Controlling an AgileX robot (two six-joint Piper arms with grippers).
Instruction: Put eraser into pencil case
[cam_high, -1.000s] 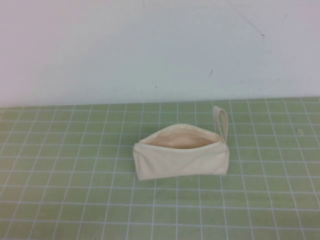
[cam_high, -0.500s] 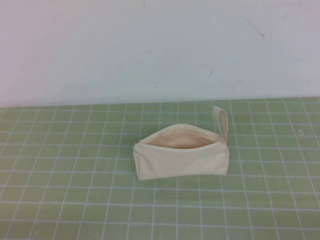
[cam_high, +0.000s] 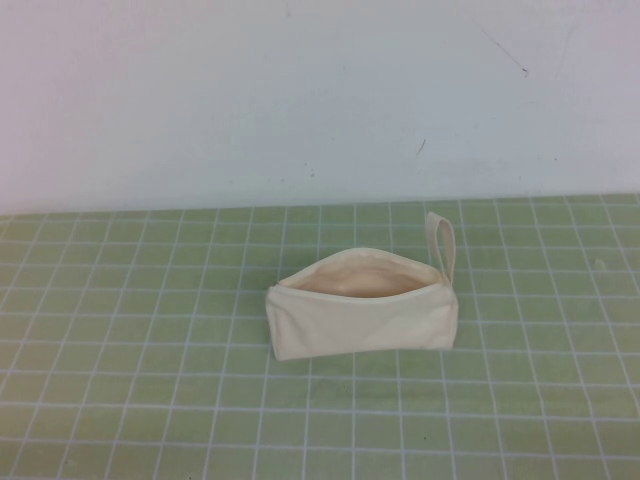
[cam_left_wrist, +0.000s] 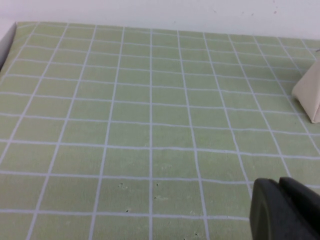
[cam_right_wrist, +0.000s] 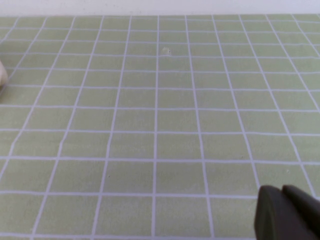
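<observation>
1. Two grippers are waiting low, outside the high view: left gripper, right gripper; their jaws' state, shut on nothing.
2. Cream-white fabric zip pencil case is sitting mid-counter, unzipped, long axis running left-right.
3. Tan-yellow eraser is showing nowhere.

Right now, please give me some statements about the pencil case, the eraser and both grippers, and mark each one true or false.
1. The pencil case lies zipped shut. False: its mouth gapes open, showing the lining.
2. Its loop strap is at its right end in the high view. True.
3. The eraser lies on the green mat beside the case. False: no eraser shows in any view.
4. Neither arm appears in the high view. True.
5. The left gripper touches the case. False: it is apart, like the right gripper.
</observation>
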